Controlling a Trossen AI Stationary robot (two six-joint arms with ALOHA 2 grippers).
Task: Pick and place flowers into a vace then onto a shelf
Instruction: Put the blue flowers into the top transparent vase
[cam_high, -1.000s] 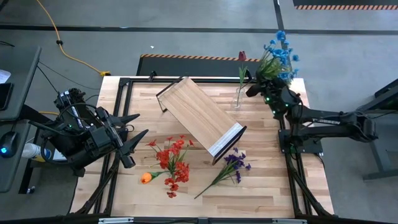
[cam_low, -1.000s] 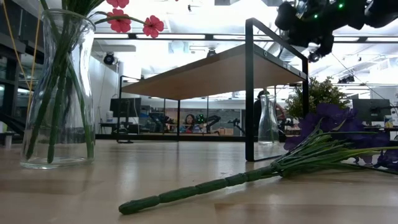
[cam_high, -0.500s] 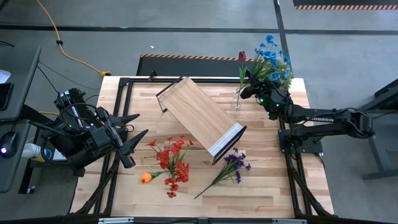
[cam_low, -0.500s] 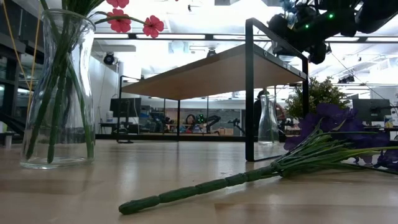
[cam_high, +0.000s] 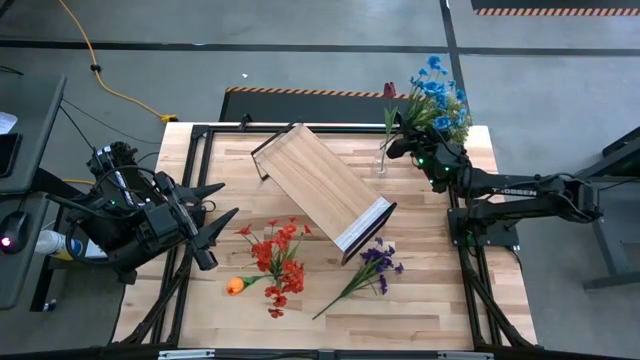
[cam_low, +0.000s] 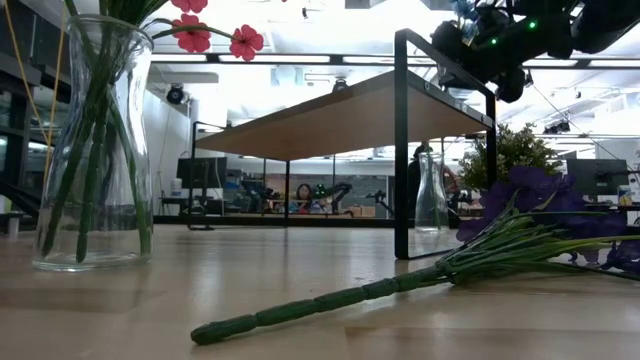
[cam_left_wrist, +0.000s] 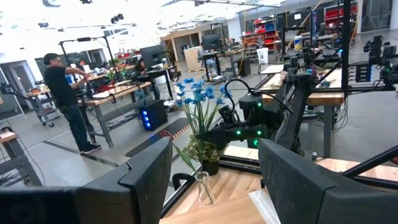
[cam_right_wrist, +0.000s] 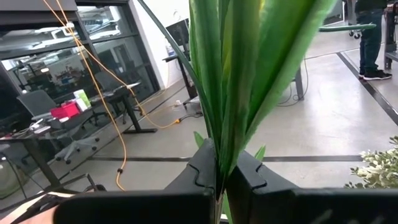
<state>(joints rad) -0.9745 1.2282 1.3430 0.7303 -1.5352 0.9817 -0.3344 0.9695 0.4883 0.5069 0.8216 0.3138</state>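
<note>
Clearly the right gripper (cam_high: 404, 146), pinched shut on the blue flowers' (cam_high: 440, 90) thin stalk above the small glass vase (cam_high: 381, 161) at the table's far edge, has light, floppy stuff best held low on the stem, while the left gripper (cam_high: 214, 226) waits open.

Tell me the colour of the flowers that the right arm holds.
Blue flowers, seen best in the high view.

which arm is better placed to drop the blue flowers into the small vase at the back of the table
The right. Its gripper is shut on the blue flowers and sits just beside the small vase. The left gripper waits open at the table's opposite edge, holding nothing.
</note>
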